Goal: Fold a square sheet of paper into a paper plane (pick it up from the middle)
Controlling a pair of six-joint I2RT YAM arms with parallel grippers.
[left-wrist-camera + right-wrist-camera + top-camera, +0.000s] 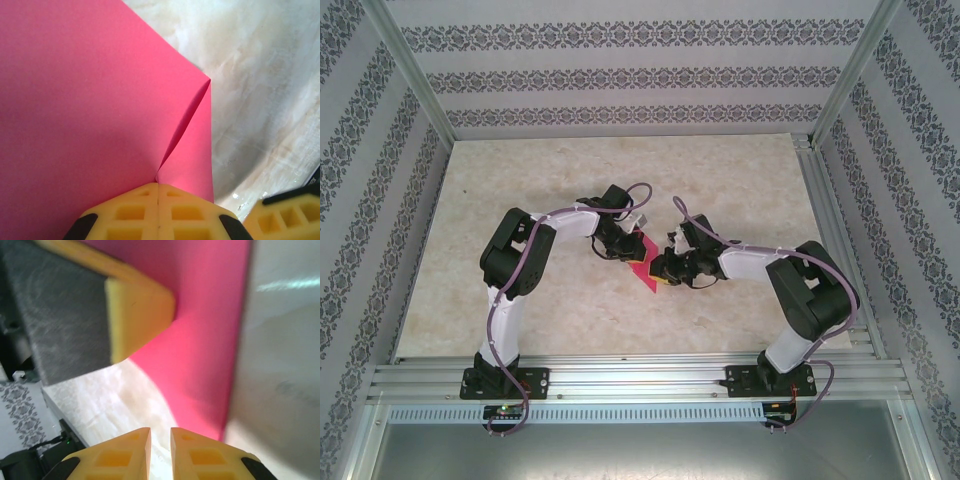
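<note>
Paper (75, 125), partly cut off, is smooth, pink, creased. Left gripper (158, 186) pinches it; right gripper (160, 431) gapes slightly.

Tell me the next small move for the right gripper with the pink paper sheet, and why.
Probably ease the right gripper forward and sideways until the edge of the thin magenta-pink paper sheet enters its narrow gap. The left gripper is shut on the sheet; the right jaws stand slightly apart with nothing between them.
</note>
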